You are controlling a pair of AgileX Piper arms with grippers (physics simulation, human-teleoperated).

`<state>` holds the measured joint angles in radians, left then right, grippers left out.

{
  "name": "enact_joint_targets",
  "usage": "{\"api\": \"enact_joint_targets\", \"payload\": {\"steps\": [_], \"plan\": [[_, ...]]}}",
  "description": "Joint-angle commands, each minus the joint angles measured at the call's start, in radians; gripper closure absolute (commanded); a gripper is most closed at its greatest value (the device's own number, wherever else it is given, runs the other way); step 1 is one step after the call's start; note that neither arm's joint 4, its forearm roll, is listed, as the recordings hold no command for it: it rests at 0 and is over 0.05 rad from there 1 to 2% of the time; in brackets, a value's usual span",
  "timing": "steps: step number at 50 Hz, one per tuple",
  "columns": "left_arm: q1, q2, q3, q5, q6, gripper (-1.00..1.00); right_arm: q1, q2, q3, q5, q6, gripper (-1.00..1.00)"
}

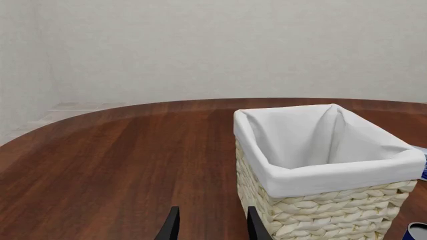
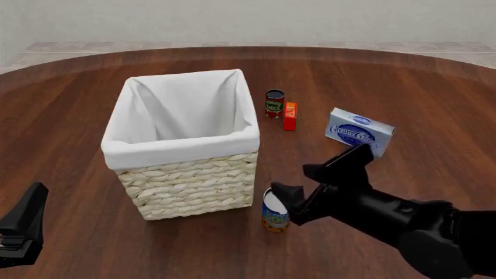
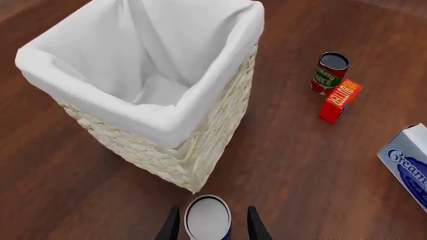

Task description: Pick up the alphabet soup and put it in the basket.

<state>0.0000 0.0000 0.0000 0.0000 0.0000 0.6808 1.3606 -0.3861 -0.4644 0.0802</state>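
Here your right hand sits spread open with a finger on each side of the alphabet soup, which stands upright on the counter just beside the basket, near its front corner. Your left hand is parted over bare wood beside the basket, only its fingertips showing. Open counter lies to the soup's near side, while the cream cheese box is cut off in the right wrist view.

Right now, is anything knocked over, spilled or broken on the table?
No, nothing stands out. The basket, the soup can beside it, the small dark-topped can, the red box and the cream cheese box all stand apart on the table, nothing spilled. The right gripper has its fingers either side of the soup can.
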Motion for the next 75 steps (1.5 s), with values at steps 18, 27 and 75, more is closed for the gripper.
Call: {"api": "enact_joint_targets", "payload": {"steps": [18, 27, 75], "plan": [[0.0, 0.0, 0.0, 0.0, 0.0, -1.0, 0.017, 0.063, -0.006, -0.034, 0.011, -1.0], [0.0, 0.0, 0.0, 0.0, 0.0, -1.0, 0.018, 0.076, -0.001, -0.052, 0.022, -1.0], [0.0, 0.0, 0.0, 0.0, 0.0, -1.0, 0.024, 0.148, 0.008, -0.109, 0.04, -1.0]]}}
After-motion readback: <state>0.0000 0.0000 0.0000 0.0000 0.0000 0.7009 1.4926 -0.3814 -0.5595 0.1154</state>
